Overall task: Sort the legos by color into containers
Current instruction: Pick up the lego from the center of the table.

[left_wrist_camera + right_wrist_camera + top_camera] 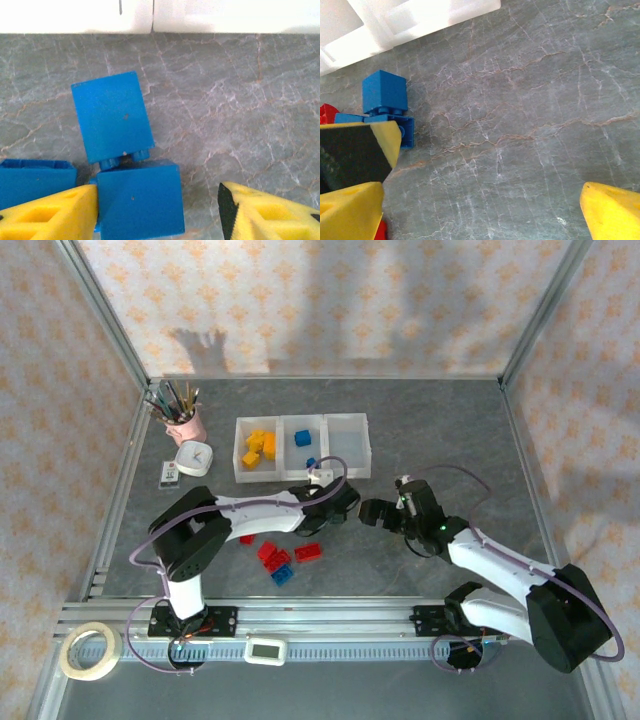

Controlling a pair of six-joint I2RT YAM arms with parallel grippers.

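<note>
Blue lego (139, 200) low centre-left of L wrist view, between L jaws, which are half open w/ nothing clamped. R jaws wide, empty. Best centre on it, clear of neighbour brick (112, 116), before closing.

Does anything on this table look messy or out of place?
Yes. Loose red and blue legos lie scattered on the table, outside the containers, and one blue lego lies tipped on its side.
</note>
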